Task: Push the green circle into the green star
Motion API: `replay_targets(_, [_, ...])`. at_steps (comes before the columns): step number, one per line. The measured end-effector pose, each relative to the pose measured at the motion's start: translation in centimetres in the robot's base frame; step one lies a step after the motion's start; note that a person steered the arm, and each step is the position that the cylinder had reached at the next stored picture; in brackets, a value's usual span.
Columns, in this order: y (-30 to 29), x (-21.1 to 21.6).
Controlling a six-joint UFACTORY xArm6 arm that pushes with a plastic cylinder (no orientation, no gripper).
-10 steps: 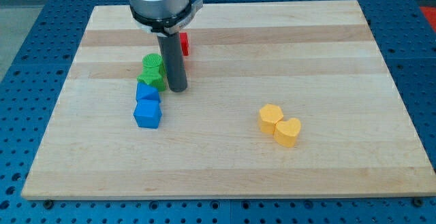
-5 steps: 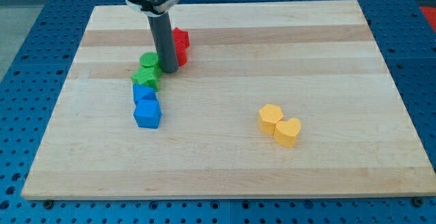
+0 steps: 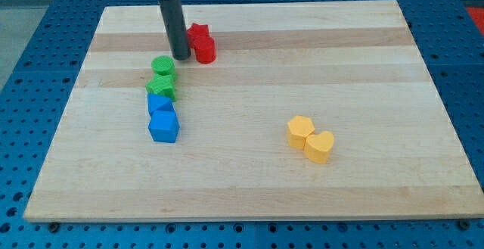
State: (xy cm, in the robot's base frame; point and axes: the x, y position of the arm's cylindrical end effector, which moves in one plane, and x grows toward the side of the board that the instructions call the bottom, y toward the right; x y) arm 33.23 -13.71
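Observation:
The green circle (image 3: 162,66) sits on the wooden board, touching the green star (image 3: 162,87) just below it in the view. My tip (image 3: 181,56) is on the board just above and to the right of the green circle, between it and the red blocks. The rod rises from the tip to the view's top.
Two red blocks (image 3: 201,42) lie right of my tip. Two blue blocks (image 3: 162,120) lie in a column below the green star, touching it. Two yellow blocks (image 3: 311,138) lie at the lower right. The board's left edge (image 3: 64,105) is near the column.
My tip has moved up the view and a little left, from beside the green star to above the green circle. The green blocks shifted slightly left.

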Motion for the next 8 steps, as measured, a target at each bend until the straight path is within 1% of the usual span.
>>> replay_targets(1, [-2.5,0.0])
replay_targets(4, [-2.8,0.3])
replay_targets(7, [-2.8,2.9])
replay_targets(8, [-2.8,3.0])
